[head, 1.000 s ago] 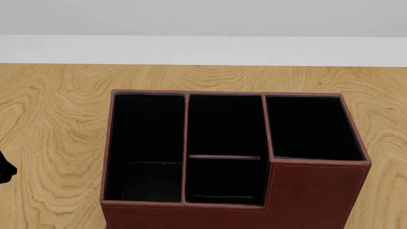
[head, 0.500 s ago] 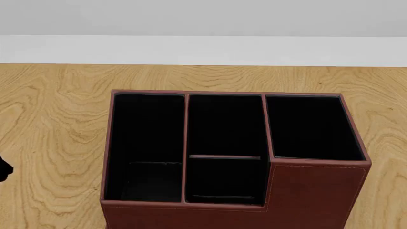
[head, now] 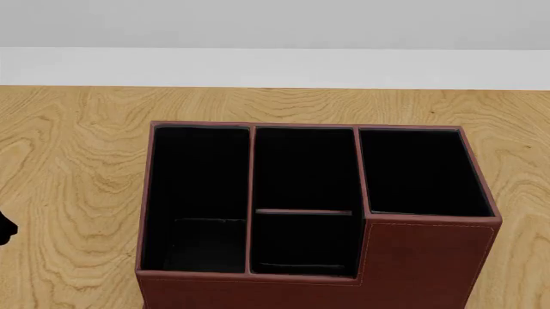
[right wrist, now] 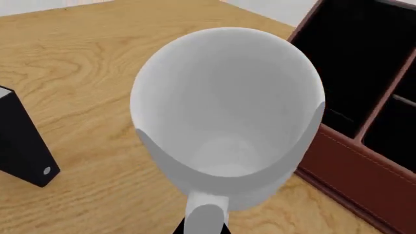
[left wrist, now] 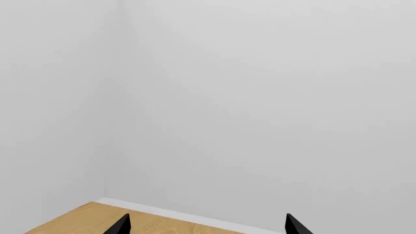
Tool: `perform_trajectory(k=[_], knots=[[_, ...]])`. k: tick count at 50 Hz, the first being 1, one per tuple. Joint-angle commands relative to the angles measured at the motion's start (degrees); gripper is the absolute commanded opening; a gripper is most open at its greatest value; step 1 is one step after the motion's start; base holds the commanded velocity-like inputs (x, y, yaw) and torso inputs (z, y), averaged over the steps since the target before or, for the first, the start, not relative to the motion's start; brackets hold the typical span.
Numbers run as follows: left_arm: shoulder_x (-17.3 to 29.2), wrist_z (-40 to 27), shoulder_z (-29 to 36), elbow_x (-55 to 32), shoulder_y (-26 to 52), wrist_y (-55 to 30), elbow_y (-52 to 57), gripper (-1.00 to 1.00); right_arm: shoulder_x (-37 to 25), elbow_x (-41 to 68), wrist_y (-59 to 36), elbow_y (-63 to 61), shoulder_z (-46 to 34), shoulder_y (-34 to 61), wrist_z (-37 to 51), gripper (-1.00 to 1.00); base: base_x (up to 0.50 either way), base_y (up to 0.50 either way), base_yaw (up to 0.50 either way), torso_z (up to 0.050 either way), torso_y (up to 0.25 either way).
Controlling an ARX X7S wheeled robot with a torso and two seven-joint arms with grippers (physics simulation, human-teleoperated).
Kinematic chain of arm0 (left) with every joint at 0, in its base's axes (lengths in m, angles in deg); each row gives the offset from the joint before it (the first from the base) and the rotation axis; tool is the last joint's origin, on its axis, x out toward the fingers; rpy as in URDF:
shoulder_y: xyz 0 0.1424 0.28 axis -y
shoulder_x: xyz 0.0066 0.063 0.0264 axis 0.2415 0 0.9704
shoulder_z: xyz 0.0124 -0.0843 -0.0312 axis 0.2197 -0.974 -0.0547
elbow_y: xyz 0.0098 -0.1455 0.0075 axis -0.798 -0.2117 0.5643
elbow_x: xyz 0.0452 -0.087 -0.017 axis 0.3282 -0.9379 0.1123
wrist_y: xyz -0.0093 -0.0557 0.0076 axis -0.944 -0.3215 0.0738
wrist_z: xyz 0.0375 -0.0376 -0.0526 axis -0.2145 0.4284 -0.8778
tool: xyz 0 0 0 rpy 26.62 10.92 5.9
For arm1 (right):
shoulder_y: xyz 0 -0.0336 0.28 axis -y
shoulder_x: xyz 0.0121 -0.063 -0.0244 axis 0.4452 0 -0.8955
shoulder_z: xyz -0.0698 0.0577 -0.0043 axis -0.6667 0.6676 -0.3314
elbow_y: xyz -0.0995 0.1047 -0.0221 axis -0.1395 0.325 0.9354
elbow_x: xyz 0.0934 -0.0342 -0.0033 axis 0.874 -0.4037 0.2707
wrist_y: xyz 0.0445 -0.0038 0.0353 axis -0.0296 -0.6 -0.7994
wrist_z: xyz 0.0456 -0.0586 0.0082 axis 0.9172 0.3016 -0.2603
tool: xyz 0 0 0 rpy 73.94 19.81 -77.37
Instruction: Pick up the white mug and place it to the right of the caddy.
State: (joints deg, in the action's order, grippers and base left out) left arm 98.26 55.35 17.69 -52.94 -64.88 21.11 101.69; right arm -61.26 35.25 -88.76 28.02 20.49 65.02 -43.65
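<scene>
head: caddy (head: 313, 212) fills desk (head: 69, 148), no mug in sight | right wrist: white mug (right wrist: 227, 117) seen from above, just beside caddy (right wrist: 364, 97), handle toward camera; right hand's grip cannot be told; black box (right wrist: 23, 146) nearby | left wrist: left hand (left wrist: 206, 225) spread wide, facing wall (left wrist: 260, 97)
</scene>
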Motion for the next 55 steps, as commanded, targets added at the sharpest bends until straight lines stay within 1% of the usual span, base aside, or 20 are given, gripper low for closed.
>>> perform_trajectory(k=[1,9,25,33,42,55], knots=[[0.12,-0.10,0.09,-0.12,-0.07,0.13,-0.02,1.00,0.48,0.30,-5.92,-4.97,2.30,3.29,-0.11,-1.00,0.00,0.00,0.00,0.000,0.000],[0.24,-0.19,0.04,-0.35,-0.07,0.12,0.07,1.00,1.12,1.44,-7.16,-5.00,3.95,5.27,-0.68,-1.00,0.00,0.00,0.00,0.000,0.000],[0.41,-0.49,0.21,-0.49,-0.12,0.05,0.31,1.00,2.49,3.69,-13.51,-9.12,7.08,8.95,-0.10,-1.00,0.00,0.00,0.00,0.000,0.001],[0.48,-0.44,0.25,-0.58,-0.02,0.27,-0.01,1.00,2.29,4.63,-13.01,-7.59,8.77,10.26,-1.30,-1.00,0.00,0.00,0.00,0.000,0.000],[0.56,-0.46,0.31,-0.61,-0.05,0.52,-0.25,1.00,2.65,7.82,-15.28,-8.27,13.79,13.09,-3.33,-1.00,0.00,0.00,0.00,0.000,0.000],[0.58,-0.58,0.49,-0.65,0.13,0.66,-0.72,1.00,2.97,10.46,-19.06,-9.12,18.62,16.71,-4.15,-1.00,0.00,0.00,0.00,0.000,0.001]])
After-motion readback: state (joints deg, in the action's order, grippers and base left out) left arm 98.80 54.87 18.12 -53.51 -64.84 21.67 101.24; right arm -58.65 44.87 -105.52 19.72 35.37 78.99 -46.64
